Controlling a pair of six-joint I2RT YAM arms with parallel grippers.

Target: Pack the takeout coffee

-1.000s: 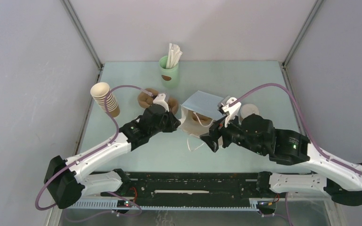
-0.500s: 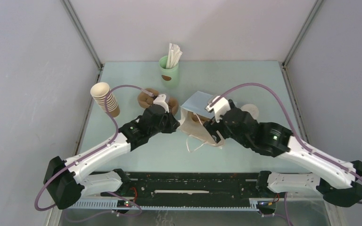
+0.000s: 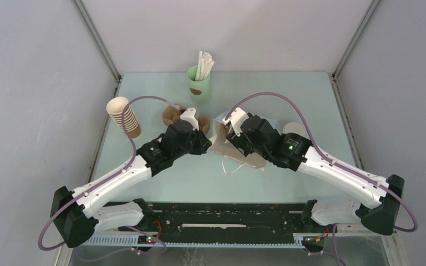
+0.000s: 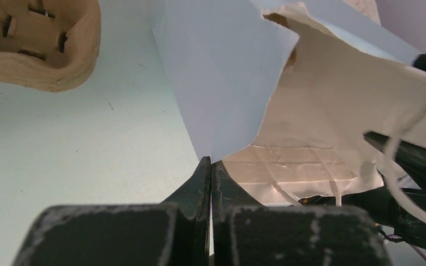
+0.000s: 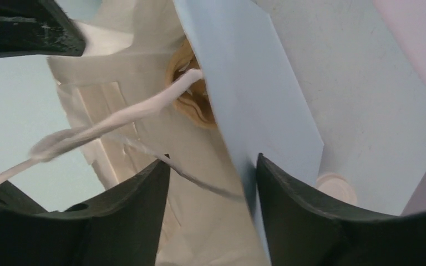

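Takeout coffee, a small brown kraft paper cup under a round white plastic lid (image 5: 336, 189), isn't packed yet; I judge we're opening the bag. My left gripper (image 4: 211, 166) is pinched tight on a corner of the pale-blue paper bag (image 4: 222, 83). My right gripper (image 5: 212, 162) stands wide astride the opposite wall, clamping nothing. The cup sits on the pale-green table (image 3: 199, 183) just right of the bag; next I'd spread the mouth, then fetch it.

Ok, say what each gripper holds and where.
Left gripper pinches the pale blue paper bag by its edge. Right gripper holds nothing; open jaws straddle the bag wall.
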